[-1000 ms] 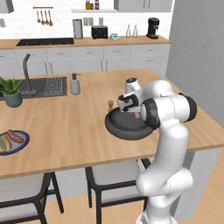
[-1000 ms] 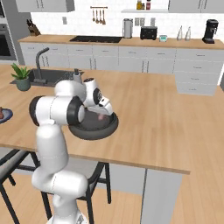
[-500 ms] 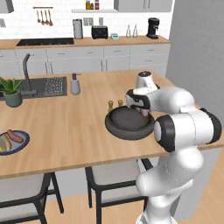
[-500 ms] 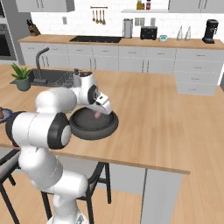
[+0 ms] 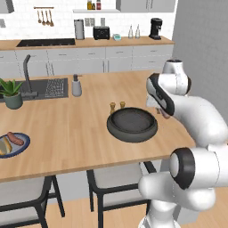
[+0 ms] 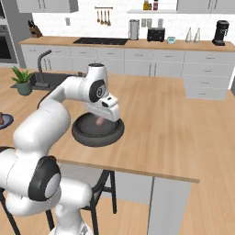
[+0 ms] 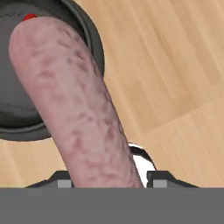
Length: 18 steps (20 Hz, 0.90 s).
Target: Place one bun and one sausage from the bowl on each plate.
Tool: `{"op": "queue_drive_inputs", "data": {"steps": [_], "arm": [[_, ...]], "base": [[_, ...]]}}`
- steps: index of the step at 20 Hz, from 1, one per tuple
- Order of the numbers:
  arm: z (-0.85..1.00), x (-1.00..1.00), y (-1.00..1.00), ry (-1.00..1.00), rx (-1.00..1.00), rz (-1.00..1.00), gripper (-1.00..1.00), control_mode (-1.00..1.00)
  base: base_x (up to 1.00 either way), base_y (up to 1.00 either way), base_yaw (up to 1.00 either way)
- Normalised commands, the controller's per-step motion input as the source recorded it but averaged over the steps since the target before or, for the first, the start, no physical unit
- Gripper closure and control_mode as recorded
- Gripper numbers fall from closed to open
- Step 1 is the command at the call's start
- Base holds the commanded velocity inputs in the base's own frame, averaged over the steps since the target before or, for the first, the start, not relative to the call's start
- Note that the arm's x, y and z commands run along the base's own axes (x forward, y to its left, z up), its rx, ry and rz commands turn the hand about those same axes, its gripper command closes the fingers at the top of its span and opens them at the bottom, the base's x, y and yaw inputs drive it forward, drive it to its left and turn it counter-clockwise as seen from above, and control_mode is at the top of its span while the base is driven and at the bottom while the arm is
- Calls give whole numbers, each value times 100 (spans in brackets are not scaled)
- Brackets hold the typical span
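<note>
Nearest the base, the gripper (image 7: 109, 181) held a pink sausage (image 7: 74, 105), its fingers closed on the lower end while the rest rose past them toward the dark bowl (image 7: 94, 41). In the left base view the sausage (image 5: 165, 113) hung just beyond the bowl's right rim, over the wooden surface (image 5: 80, 129). The bowl (image 5: 132, 124) sat near the surface's front edge, its dark inside showing no food. Two small shakers (image 5: 117, 106) stood just behind its left rim. At the far left, near the front edge, a blue-rimmed plate (image 5: 13, 144) carried a bun and a sausage. Farther back were a soap dispenser (image 5: 76, 85), a sink (image 5: 44, 88) and a potted plant (image 5: 12, 92).
</note>
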Motion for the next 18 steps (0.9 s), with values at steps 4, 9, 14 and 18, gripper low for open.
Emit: {"op": "queue_drive_inputs", "data": {"steps": [4,9,14,18], "arm": [[36,-100,-5,27,3,0,100,-100],[10,-100,0,23,0,0,100,-100],[1,-97,0,20,0,-1,100,-100],[-1,-17,0,3,0,0,100,100]], "base": [[0,0,0],[0,0,0],[0,0,0],[-55,31,0]]}}
